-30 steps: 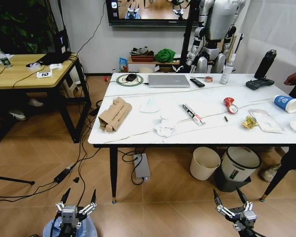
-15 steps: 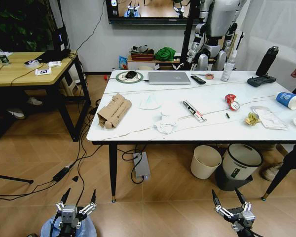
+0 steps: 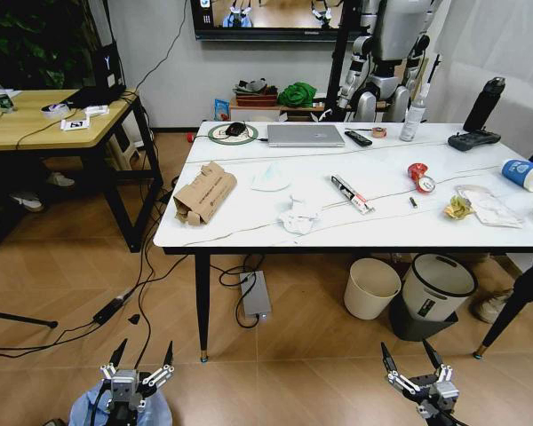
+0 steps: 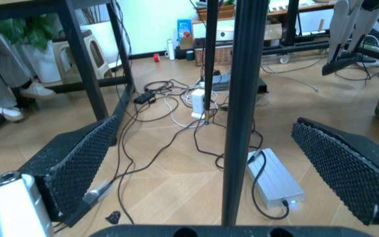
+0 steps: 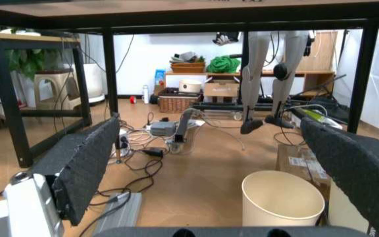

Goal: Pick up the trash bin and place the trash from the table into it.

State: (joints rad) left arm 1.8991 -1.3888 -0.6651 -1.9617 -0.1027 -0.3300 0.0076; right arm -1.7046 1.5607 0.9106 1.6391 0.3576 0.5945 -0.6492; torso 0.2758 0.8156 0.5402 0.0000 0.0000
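Marble-look table [image 3: 249, 226] was seen across the far half of the head view, its black legs planted on the wooden floor. Trash was scattered over it from left to right: a torn cardboard box [image 3: 204, 196], crumpled tissues [image 3: 298, 216], a crushed red can [image 3: 418, 177], a yellow wrapper [image 3: 457, 207] beside a clear plastic package [image 3: 491, 209], and a blue paper cup [image 3: 524, 174] at the far right edge. Under the right side of the table a cream bin [image 3: 371, 288] and a grey round bin [image 3: 435, 294] were seen; neither was the task's bin.

The trash bin [image 3: 89, 407], lined with light-blue plastic, was seen on the floor at the near left, well apart from the table. The left gripper [image 3: 139, 371] was held directly above its rim, fingers spread wide and empty; in the left wrist view both ribbed pads [image 4: 81, 163] were seen parted, with a table leg [image 4: 239, 113] between them farther off. The right gripper [image 3: 417, 366] was held low at the near right, likewise spread and empty.

The step in hand was judged to be the approach to the table, with no litter yet cleared. The next move would call for a further approach to the table with the left gripper held open and in place, the thin liner being likely to slip or crumple in a later grasp.
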